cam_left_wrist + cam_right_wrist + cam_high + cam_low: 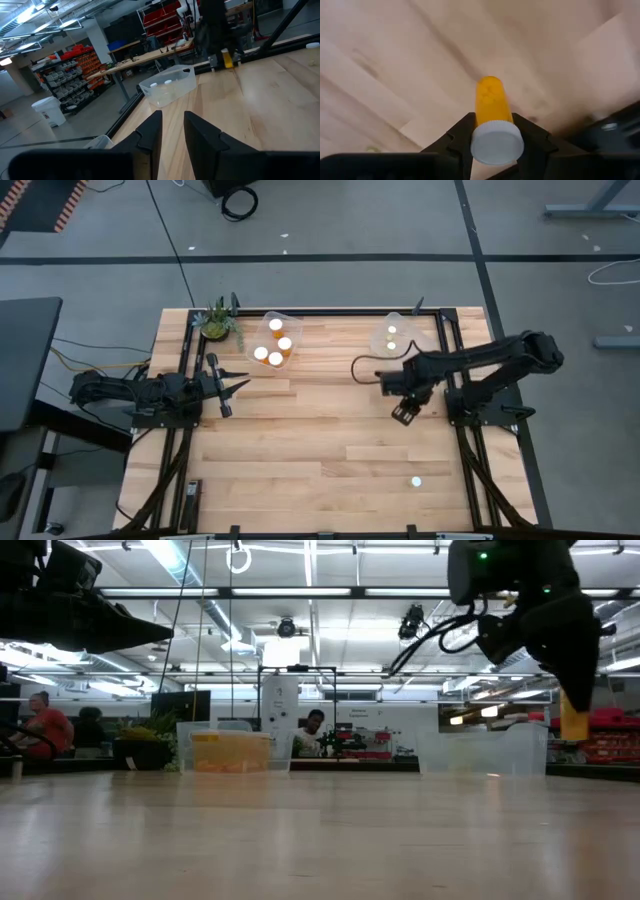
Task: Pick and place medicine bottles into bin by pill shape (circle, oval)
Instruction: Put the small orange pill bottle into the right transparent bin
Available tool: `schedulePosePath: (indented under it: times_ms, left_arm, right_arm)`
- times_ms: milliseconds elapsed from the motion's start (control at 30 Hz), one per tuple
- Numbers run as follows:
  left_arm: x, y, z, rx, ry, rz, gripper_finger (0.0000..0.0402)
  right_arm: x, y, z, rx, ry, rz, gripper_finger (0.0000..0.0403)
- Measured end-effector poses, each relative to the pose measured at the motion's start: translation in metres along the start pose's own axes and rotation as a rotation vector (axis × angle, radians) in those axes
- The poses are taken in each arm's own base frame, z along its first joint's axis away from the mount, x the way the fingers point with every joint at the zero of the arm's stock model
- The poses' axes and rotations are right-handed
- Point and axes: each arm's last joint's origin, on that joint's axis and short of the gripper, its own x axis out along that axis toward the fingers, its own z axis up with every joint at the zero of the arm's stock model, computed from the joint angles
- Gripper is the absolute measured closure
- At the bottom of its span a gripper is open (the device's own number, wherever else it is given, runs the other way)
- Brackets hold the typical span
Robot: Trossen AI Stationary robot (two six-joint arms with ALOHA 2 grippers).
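An orange medicine bottle [492, 107] with a white cap [497, 141] sits pinched between the two dark fingers of the right gripper [495, 132], cap end nearest the wrist and the pill-filled body pointing away over bare wood; the pills show as a yellow-orange mass whose shape cannot be made out. In the high view this gripper [404, 412] hangs right of centre, above the table [320, 450], and in the low view the bottle [572, 715] shows as a small orange piece at the far right, held clear of the surface. Two clear bins stand along the upper edge of the table in the high view: the right bin [400, 335], just above the gripper, holds two white-capped bottles, and the left bin [275, 340], upper centre-left, holds four. One more white cap [417, 481] lies alone at the lower right of the table. The left gripper [232, 387] waits at the left edge, its fingers slightly spread and holding nothing, beside a small potted plant [217, 320]. The step in hand looks like carrying a picked bottle toward a bin. The next move calls for choosing the bin matching its pill shape, likely the nearby right one, moving over its rim and letting go.
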Motion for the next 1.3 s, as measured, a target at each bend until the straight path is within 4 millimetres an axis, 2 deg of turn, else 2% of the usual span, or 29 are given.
schedulePosePath:
  times_ms: [467, 567, 767, 1000, 1300]
  left_arm:
    - [0.000, 0.000, 0.000, 0.000, 0.000, 0.000, 0.0310]
    - [0.000, 0.000, 0.000, 0.000, -0.001, 0.000, 0.0313]
    - [0.000, 0.000, 0.000, 0.000, 0.000, 0.000, 0.0321]
    - [0.000, 0.000, 0.000, 0.000, 0.000, 0.000, 0.0315]
    - [0.000, 0.000, 0.000, 0.000, 0.000, 0.000, 0.0318]
  right_arm:
    - [-0.062, -0.050, 0.039, 0.028, -0.125, -0.086, 0.0278]
    - [-0.070, -0.061, 0.051, 0.045, -0.116, -0.125, 0.0278]
    - [-0.074, -0.078, 0.085, 0.013, -0.053, -0.240, 0.0278]
    - [-0.077, -0.102, 0.124, -0.009, -0.006, -0.242, 0.0278]
    - [-0.063, -0.142, 0.143, 0.028, 0.083, -0.245, 0.0278]
